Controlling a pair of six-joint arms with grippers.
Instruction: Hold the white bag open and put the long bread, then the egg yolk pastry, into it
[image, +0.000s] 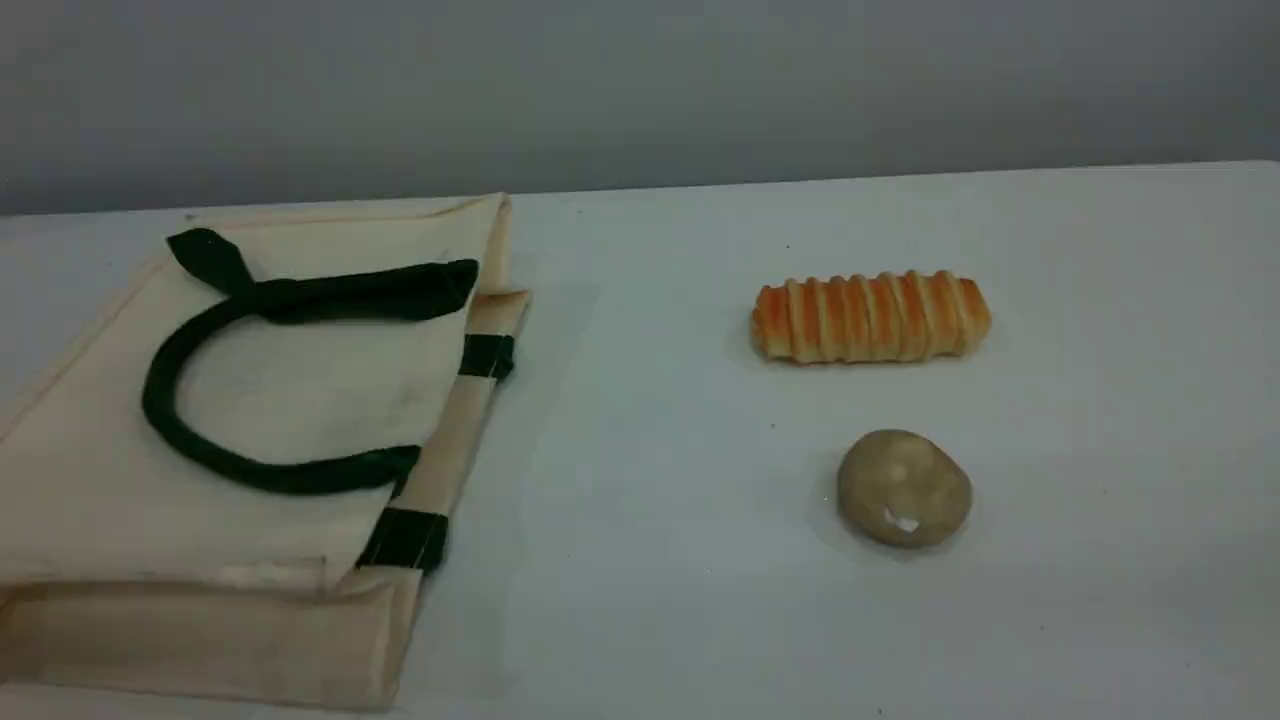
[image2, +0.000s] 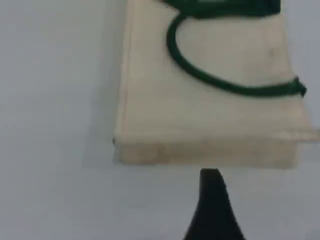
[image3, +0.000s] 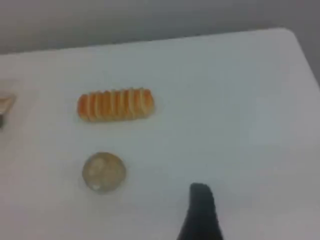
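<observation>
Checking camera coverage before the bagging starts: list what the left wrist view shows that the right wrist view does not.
Left wrist only: the white bag lying flat, its green handle, the left fingertip. Right wrist only: the long bread, the egg yolk pastry, the right fingertip. Shared: the white table; a sliver at the right wrist view's left edge may be the bag.

Soft even light, faint shadow beside the white bag (image: 90, 470), blurry wrist views
</observation>
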